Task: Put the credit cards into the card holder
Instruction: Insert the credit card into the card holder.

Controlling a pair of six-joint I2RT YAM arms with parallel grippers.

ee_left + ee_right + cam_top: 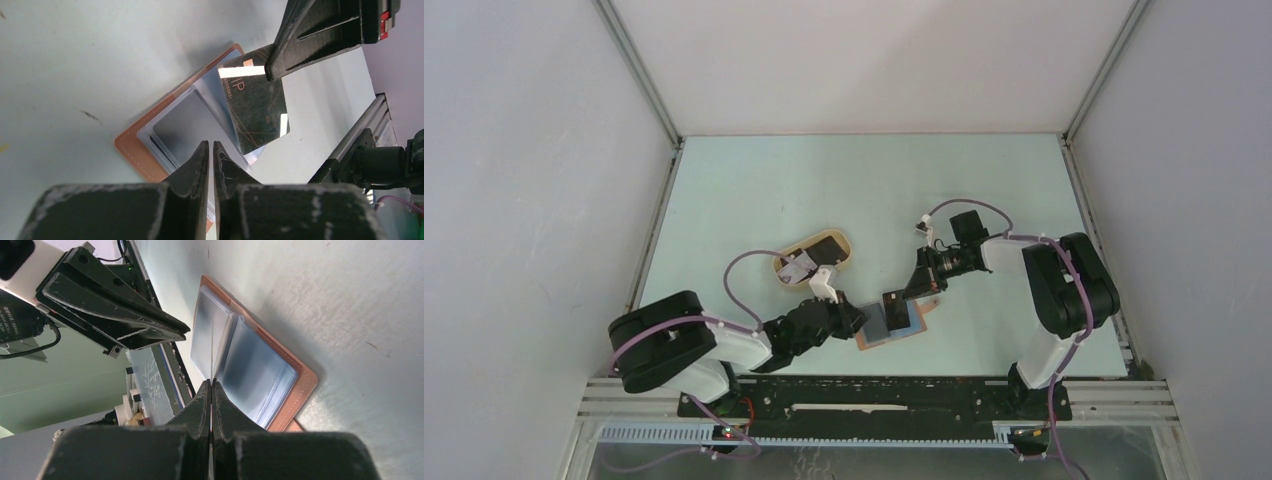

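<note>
From above, the card holder [894, 326] lies open on the desk [754, 190], in front of the tan tray [848, 246] with its spare cards [800, 268].

From the left wrist, the left fingers [197, 165] stand almost together over the holder's clear sleeves. I cannot tell whether they pinch one.

From the right wrist, the right fingers [200, 405] are clamped on a dark credit card [212, 355], seen edge-on and hanging just above the open pockets.

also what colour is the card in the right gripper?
The card is glossy black with thin gold lines; clearest in left wrist view.
</note>
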